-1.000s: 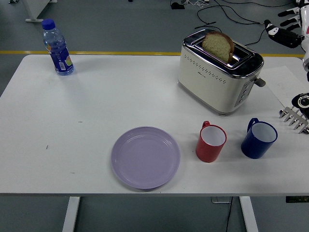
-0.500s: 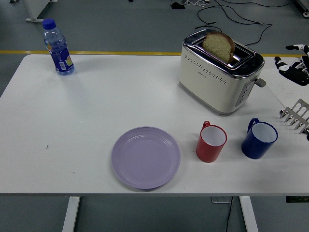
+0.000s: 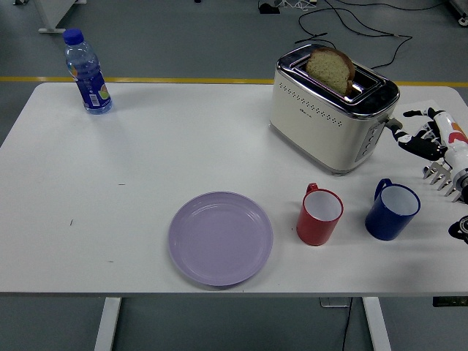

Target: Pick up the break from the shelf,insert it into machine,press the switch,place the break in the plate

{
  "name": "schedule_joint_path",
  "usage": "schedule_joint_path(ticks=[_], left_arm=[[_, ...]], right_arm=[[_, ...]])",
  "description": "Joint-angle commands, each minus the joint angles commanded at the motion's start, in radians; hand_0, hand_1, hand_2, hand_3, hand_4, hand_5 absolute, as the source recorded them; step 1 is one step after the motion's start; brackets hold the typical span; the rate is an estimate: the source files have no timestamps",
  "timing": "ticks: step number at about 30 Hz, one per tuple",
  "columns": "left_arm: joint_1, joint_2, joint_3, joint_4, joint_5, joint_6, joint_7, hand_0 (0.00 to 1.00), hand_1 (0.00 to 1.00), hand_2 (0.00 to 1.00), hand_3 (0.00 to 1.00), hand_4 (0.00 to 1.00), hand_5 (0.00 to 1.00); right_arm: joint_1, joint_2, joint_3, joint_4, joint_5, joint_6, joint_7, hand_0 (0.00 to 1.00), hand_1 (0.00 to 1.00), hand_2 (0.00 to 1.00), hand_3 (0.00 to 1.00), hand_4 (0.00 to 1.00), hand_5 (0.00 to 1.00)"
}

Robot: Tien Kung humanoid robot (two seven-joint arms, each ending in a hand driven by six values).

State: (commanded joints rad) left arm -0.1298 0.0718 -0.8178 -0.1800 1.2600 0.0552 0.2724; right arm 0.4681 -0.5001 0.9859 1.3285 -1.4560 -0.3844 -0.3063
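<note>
My right robot hand [image 3: 423, 139], fingers loose and empty, has dropped beside the toaster [image 3: 333, 106] lever | bread [image 3: 330, 69] seated | pressing next.

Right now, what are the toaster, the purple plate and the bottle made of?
The toaster looks like metal: a shiny chrome top that mirrors the room, with cream, glossy painted sides. The purple plate seems to be plastic, smooth with a soft dull sheen, though glazed ceramic is possible. The bottle is clear, thin plastic; you can see through it, and it has a blue cap.
</note>
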Motion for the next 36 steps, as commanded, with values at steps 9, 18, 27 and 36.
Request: schedule_joint_path(ticks=[9, 18, 27, 36], left_arm=[[-0.002, -0.002, 0.002, 0.0, -0.006, 0.001, -0.001, 0.653, 0.6, 0.599, 0.598, 0.331, 0.94], [-0.003, -0.003, 0.005, 0.0, -0.009, 0.001, -0.001, 0.654, 0.6, 0.599, 0.599, 0.332, 0.94], [-0.004, -0.005, 0.007, 0.0, -0.011, 0.001, -0.001, 0.654, 0.6, 0.599, 0.596, 0.332, 0.945], [-0.003, -0.005, 0.005, 0.0, -0.009, 0.0, 0.0, 0.654, 0.6, 0.599, 0.598, 0.33, 0.944]], right_arm=[[0.01, 0.02, -0.018, -0.031, 0.001, 0.005, 0.0, 0.061, 0.127, 0.232, 0.714, 0.707, 0.521], [0.014, 0.036, -0.027, -0.054, 0.004, 0.008, -0.001, 0.061, 0.127, 0.232, 0.713, 0.707, 0.521], [0.014, 0.055, -0.024, -0.093, 0.008, 0.005, 0.002, 0.061, 0.129, 0.233, 0.715, 0.705, 0.521], [0.014, 0.063, -0.035, -0.111, 0.014, 0.006, 0.003, 0.062, 0.128, 0.232, 0.715, 0.706, 0.52]])
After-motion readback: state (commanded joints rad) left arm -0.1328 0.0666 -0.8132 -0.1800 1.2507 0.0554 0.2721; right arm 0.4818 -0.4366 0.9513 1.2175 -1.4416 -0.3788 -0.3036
